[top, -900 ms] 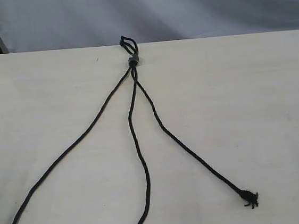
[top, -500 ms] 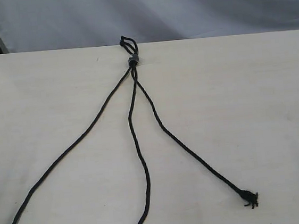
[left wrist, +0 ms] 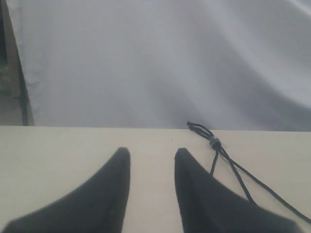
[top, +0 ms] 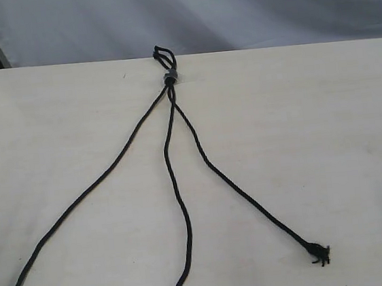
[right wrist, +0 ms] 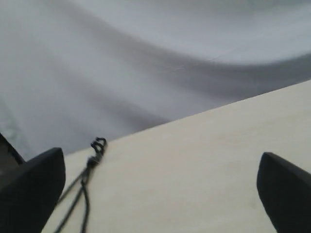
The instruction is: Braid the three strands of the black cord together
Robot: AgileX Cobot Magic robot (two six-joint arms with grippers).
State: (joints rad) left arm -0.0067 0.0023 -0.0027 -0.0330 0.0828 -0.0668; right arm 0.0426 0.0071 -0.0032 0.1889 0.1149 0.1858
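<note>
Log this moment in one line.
black cord: flat on table, unbraided | three strands: fanned apart | left pincer: open, empty | right pincer: open, empty

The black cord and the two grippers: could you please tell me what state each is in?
black cord: not yet braided, lying on the table
three strands: fanned apart, loose, ungripped
left gripper: open, empty
right gripper: wide open, empty
</note>
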